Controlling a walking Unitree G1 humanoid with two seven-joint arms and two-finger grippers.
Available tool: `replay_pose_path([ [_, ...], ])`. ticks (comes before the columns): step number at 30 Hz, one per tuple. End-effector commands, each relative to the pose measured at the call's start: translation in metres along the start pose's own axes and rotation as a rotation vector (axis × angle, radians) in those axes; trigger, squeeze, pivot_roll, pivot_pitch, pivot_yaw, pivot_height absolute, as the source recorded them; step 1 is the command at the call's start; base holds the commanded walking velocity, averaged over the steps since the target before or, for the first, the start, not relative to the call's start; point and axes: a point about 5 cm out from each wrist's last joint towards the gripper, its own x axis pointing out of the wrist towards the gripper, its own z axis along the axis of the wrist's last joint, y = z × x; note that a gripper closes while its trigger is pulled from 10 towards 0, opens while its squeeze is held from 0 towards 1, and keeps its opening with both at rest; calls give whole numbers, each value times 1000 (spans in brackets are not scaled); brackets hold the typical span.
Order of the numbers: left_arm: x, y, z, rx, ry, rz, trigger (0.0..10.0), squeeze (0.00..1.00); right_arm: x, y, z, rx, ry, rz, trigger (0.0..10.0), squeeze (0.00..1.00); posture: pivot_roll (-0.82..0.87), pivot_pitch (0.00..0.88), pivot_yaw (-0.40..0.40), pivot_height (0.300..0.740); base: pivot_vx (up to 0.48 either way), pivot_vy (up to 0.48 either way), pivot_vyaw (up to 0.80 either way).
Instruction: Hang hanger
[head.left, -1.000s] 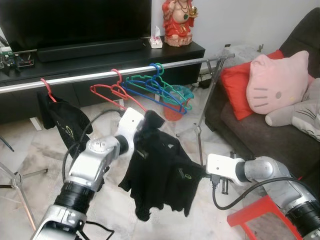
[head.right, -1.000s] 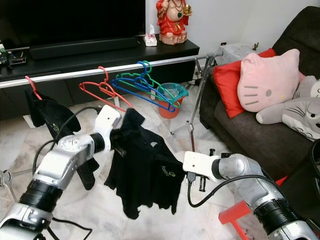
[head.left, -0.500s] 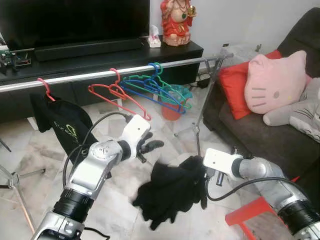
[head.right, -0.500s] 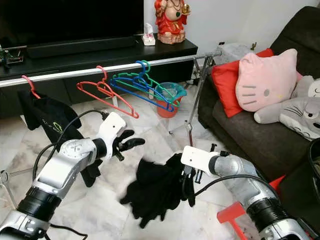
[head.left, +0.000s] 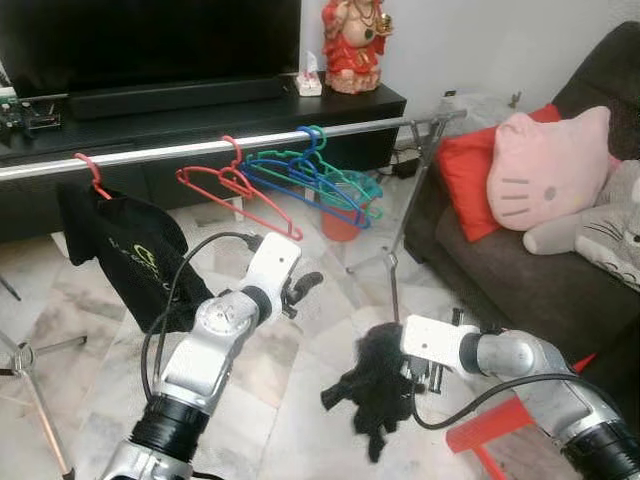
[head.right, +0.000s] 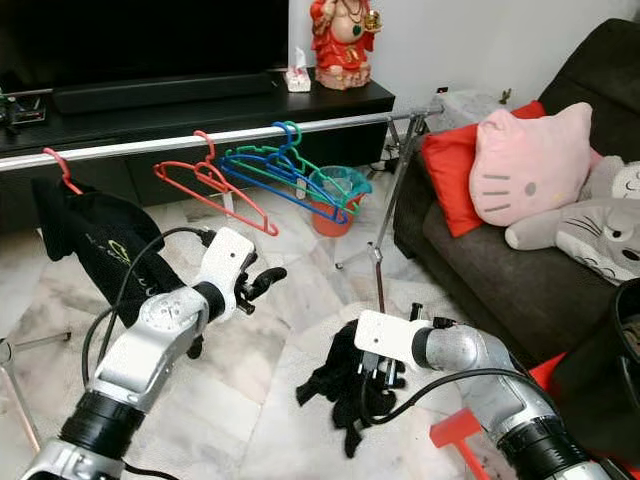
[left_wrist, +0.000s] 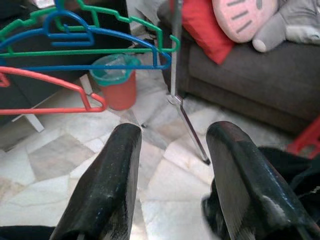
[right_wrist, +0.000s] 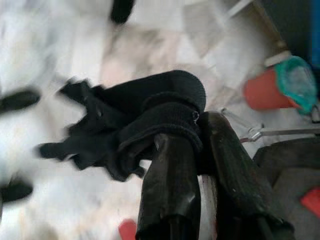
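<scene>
- Right gripper (right_wrist: 192, 150) is nearest me, low over the marble floor (head.left: 90, 330), its two black fingers pinched on a bunched black garment (head.left: 378, 385) that dangles from them in a crumpled clump.
- My left gripper (left_wrist: 172, 165) is held out a little farther ahead and higher, fingers spread apart with nothing between them; through that gap I see floor and the foot of the rack.
- I see a red stool (head.left: 495, 440) just under my right forearm.
- Beyond both grippers the silver rail (head.left: 200, 150) of the clothes rack runs across the room.
- On the rail hang an empty red hanger (head.left: 235, 190) and, just beside it, a cluster of blue and green hangers (head.left: 320, 175).
- Toward the rail's left end, a second red hanger (head.left: 93, 175) carries a black shirt (head.left: 125, 250).
- Behind the rack, an orange bin with a teal liner (head.left: 350, 210) stands on the floor.
- To my right, a dark sofa (head.left: 520, 280) holds a red cushion (head.left: 470, 170) and a pink cat-face pillow (head.left: 550, 165).
- Farthest back, a black TV cabinet (head.left: 200, 115) bears a red figurine (head.left: 355, 45).
</scene>
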Motion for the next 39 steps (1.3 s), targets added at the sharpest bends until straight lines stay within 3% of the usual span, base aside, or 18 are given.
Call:
replay_pose_path([
  [1, -4, 4, 3, 0, -42, 57, 10000, 0, -4, -12, 11, 120, -83, -128, 0, 0, -27, 0, -82, 740, 0, 0, 0],
  [2, -7, 9, 4, -8, -70, 109, 10000, 0, -2, -10, 17, 256, -145, -192, 0, 0, -25, 0, -84, 740, 0, 0, 0],
  [6, -13, 17, 5, -43, -113, 191, 10000, 0, 2, 7, 30, 494, -252, -213, 0, 0, -15, 0, -85, 740, 0, 0, 0],
  [11, -21, 24, 5, -86, -157, 259, 10000, 0, 1, 24, 33, 578, -267, -214, 0, 0, -15, 0, -84, 740, 0, 0, 0],
  [14, -23, 26, 5, -96, -169, 271, 10000, 0, 0, 23, 34, 607, -276, -249, 0, 0, -15, 0, -84, 740, 0, 0, 0],
  [15, -29, 31, 4, -111, -181, 306, 10000, 0, -4, 21, 32, 685, -282, -322, 0, 0, -12, 0, -82, 740, 0, 0, 0],
  [18, -37, 38, 1, -104, -185, 342, 10000, 0, -7, 20, 25, 746, -256, -387, 0, 0, -11, 0, -78, 740, 0, 0, 0],
  [19, -46, 47, -4, -104, -178, 388, 10000, 0, -11, 22, 17, 828, -241, -427, 0, 0, -7, 0, -71, 740, 0, 0, 0],
  [23, -56, 57, -10, -89, -162, 429, 10000, 0, -16, 22, 12, 900, -240, -450, 0, 0, -14, 0, -58, 740, 0, 0, 0],
  [25, -60, 62, -14, -89, -154, 451, 10000, 0, -17, 25, 10, 892, -223, -436, 0, 0, -16, 0, -54, 740, 0, 0, 0],
  [26, -61, 64, -14, -97, -156, 458, 10000, 0, -17, 26, 10, 890, -215, -429, 4392, 0, -14, 0, -51, 740, 0, 0, 0],
  [27, -62, 63, -13, -120, -171, 455, 10000, 0, -17, 28, 11, 907, -206, -450, 10000, 0, -14, 0, -48, 740, 0, 0, 0],
  [31, -63, 59, -12, -160, -188, 444, 10000, 0, -19, 25, 11, 912, -208, -497, 10000, 0, -15, 0, -43, 740, 0, 0, 0],
  [35, -62, 52, -16, -175, -168, 428, 10000, 0, -26, 18, -1, 982, -175, -611, 10000, 0, -12, 0, -39, 740, 0, 0, 0],
  [39, -60, 49, -15, -164, -157, 396, 10000, 0, -27, 17, -6, 966, -146, -631, 10000, 0, -14, 0, -36, 740, 0, 0, 0],
])
